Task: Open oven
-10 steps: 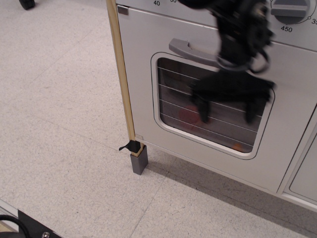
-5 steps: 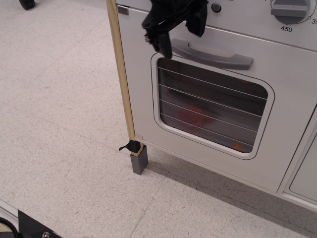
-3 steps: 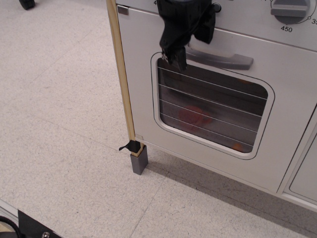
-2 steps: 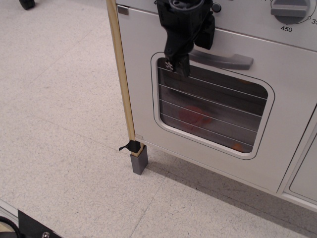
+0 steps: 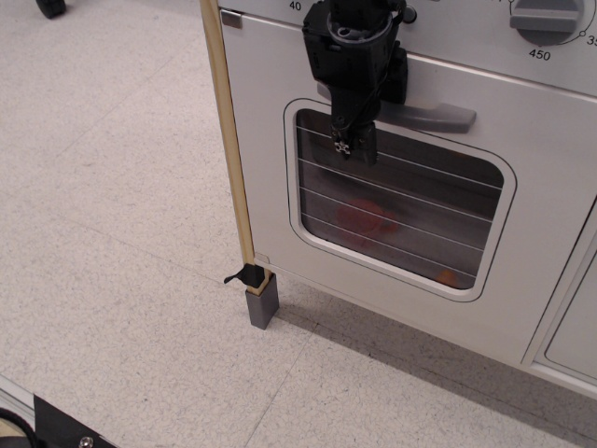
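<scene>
The white toy oven [image 5: 270, 187] fills the right side of the view. Its door is shut against the front. The door has a grey bar handle [image 5: 438, 114] and a rounded window [image 5: 420, 215] with wire lines and a dark inside. My black gripper [image 5: 359, 131] hangs down from above over the left end of the handle. One finger [image 5: 354, 142] reaches in front of the window's top edge. The other finger is hidden by the gripper body, so the gap between them does not show.
A wooden post [image 5: 229, 140] runs down the oven's left edge to a grey foot [image 5: 262, 301]. A grey knob [image 5: 546, 19] sits at top right, and a white panelled cabinet door [image 5: 574, 327] at lower right. Red [image 5: 367, 217] and orange [image 5: 451, 276] shapes show behind the window.
The gripper came from the right side of the window to the handle's left end, turned, and moved down and slightly right over it. The door has not moved.
</scene>
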`<state>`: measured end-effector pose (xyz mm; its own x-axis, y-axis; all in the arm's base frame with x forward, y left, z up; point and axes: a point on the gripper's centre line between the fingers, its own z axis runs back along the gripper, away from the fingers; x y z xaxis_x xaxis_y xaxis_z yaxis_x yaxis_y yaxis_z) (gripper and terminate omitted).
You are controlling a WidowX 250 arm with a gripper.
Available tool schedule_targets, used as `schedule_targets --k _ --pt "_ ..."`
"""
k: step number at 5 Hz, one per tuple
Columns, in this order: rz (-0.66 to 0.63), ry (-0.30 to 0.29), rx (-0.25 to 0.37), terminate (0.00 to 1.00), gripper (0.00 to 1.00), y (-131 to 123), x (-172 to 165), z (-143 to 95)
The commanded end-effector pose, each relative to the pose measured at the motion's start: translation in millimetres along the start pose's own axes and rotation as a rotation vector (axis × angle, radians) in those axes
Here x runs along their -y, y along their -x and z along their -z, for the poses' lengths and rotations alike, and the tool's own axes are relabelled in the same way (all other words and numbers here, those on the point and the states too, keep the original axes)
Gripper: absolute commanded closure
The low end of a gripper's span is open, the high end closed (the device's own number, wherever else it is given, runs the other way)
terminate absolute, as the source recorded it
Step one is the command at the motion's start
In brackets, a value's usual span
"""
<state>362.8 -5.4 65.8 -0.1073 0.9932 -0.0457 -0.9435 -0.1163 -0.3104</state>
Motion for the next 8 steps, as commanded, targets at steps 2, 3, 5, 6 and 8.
schedule_targets --k 2,3,5,6,8 --pt "0.017 0.013 -0.044 0.00 0.00 -21.5 -23.8 -10.1" --pt "0.047 0.022 -0.059 0.00 0.00 -37.3 -33.5 -11.6" --pt "0.142 0.040 -0.071 0.00 0.00 -58.4 -39.8 -17.6" --pt "0.229 0.065 -0.116 0.00 0.00 -51.1 -31.1 -28.8" --pt "0.311 0.156 -0.263 0.00 0.00 -13.3 -4.8 -70.9"
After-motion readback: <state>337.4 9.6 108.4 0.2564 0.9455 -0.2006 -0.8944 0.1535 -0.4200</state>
